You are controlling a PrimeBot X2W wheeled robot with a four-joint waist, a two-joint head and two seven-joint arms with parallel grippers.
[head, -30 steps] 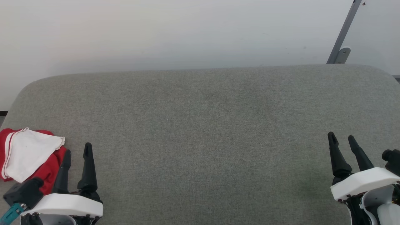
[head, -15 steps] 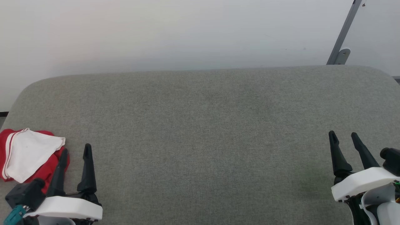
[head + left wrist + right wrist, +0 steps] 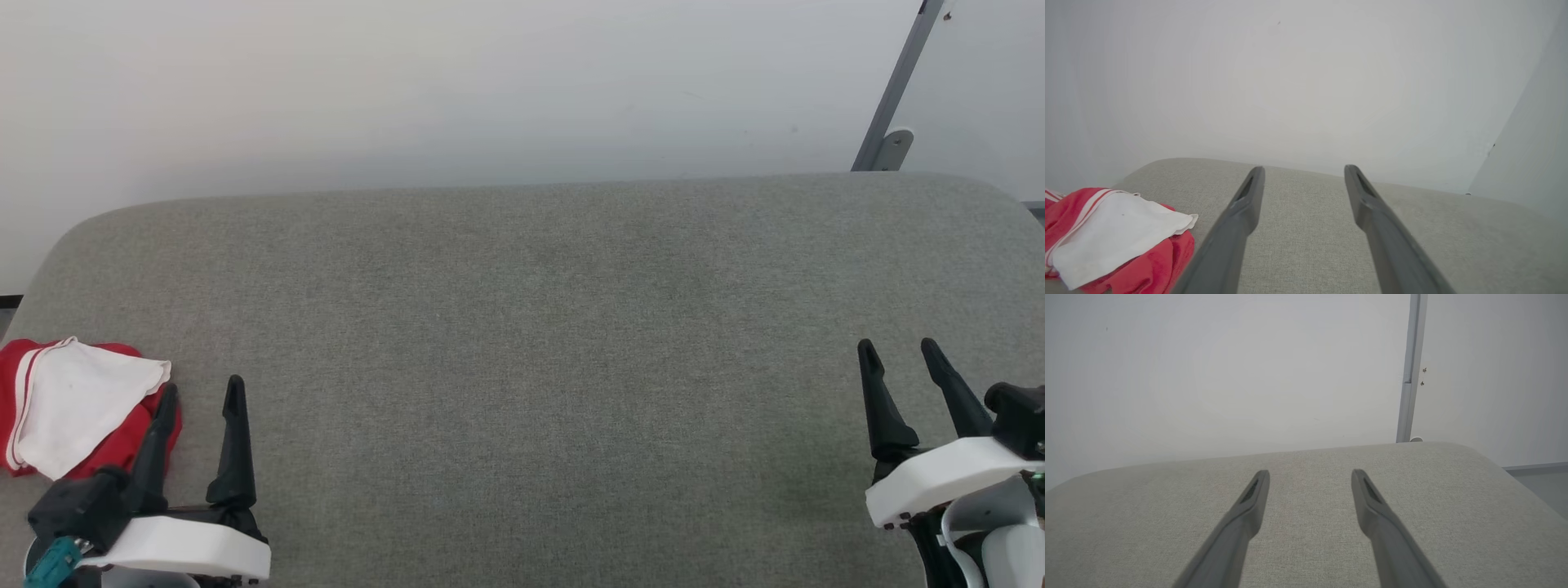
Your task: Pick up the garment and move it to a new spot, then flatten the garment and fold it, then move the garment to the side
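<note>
Head view: garment (image 3: pixel 75 404) lies left of left gripper (image 3: pixel 202 388), outside its jaws.

Count: 1 garment (image 3: pixel 73 408), just left of the left gripper (image 3: pixel 202 387). 2 grippers total, counting the right gripper (image 3: pixel 898 346). 1 grey fabric surface (image 3: pixel 531 327), 1 metal post (image 3: pixel 898 82).

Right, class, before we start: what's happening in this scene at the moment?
A two-armed robot faces a grey padded table. The garment lies bunched at its left edge, beside the left gripper. That gripper and the right gripper are open, holding nothing.
</note>
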